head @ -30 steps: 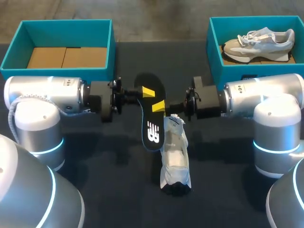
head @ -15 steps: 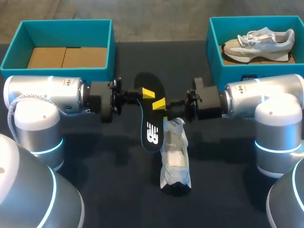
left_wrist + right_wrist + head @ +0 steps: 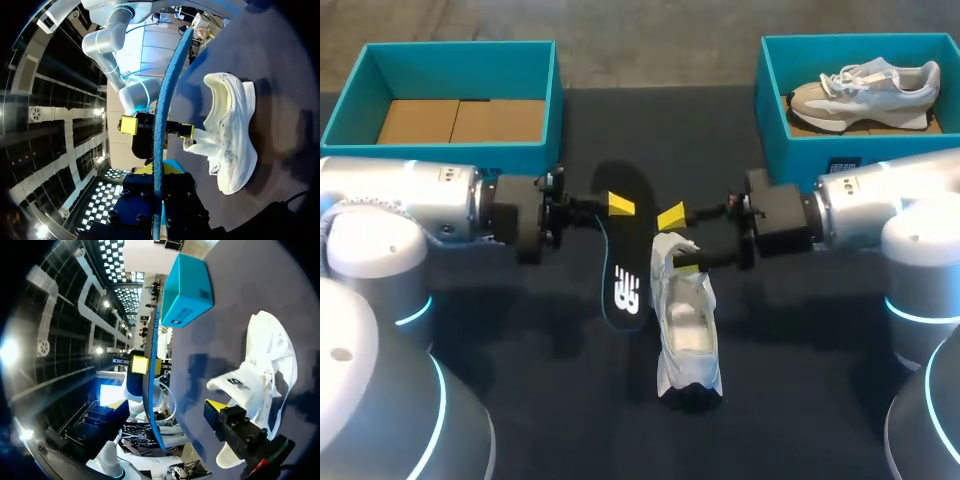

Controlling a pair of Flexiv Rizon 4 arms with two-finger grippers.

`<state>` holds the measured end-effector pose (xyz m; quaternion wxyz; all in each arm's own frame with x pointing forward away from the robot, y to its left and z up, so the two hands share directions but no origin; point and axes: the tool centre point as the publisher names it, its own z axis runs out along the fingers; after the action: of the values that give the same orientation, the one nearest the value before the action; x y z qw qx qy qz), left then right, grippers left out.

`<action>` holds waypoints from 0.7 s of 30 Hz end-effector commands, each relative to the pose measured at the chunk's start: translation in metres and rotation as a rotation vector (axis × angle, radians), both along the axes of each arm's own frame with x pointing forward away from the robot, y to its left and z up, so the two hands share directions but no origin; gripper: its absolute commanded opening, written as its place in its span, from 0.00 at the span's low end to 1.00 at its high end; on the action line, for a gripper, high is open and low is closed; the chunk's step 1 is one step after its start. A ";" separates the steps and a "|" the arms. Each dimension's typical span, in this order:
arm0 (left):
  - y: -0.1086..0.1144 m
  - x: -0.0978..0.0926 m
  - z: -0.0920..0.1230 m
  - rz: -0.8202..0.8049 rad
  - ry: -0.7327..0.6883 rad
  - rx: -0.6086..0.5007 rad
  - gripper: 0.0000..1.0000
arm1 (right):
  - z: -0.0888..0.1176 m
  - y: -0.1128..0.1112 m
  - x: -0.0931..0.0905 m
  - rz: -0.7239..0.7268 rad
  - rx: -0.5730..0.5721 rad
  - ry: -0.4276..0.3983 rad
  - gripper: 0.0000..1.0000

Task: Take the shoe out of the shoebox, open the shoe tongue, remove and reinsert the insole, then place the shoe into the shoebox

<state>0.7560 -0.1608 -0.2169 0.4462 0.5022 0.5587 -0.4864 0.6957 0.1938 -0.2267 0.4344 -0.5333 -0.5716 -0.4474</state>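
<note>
Left gripper (image 3: 618, 205) of mine is clamped on the black insole (image 3: 623, 270), holding it just beside the white shoe (image 3: 688, 335) on the dark table (image 3: 520, 350). My right gripper (image 3: 679, 241) stands wide apart, one finger against the shoe's raised tongue (image 3: 666, 252).

Two teal cardboard shoeboxes (image 3: 460, 70) (image 3: 775, 100), two pale lace-up sneakers (image 3: 688, 340) (image 3: 865, 90), one black foam insole (image 3: 623, 270), two silver robot arms (image 3: 410, 200) (image 3: 890, 195).

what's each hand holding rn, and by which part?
Left hand grips the insole by its edge near the far end. Right hand is open, one finger at the shoe tongue.
</note>
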 end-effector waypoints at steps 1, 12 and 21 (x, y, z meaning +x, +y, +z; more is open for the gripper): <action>0.009 -0.011 0.002 -0.004 0.019 0.011 0.00 | 0.011 -0.024 -0.018 0.005 -0.033 0.004 1.00; 0.013 -0.052 0.004 -0.050 0.121 0.042 0.00 | 0.016 -0.072 -0.048 0.071 -0.152 -0.021 1.00; -0.003 -0.086 0.001 -0.086 0.225 0.086 0.00 | 0.009 -0.095 -0.064 0.187 -0.219 -0.081 1.00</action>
<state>0.6767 -0.1604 -0.2192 0.3379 0.4861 0.5951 -0.5435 0.6295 0.1144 -0.2285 0.3900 -0.5031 -0.6791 -0.3655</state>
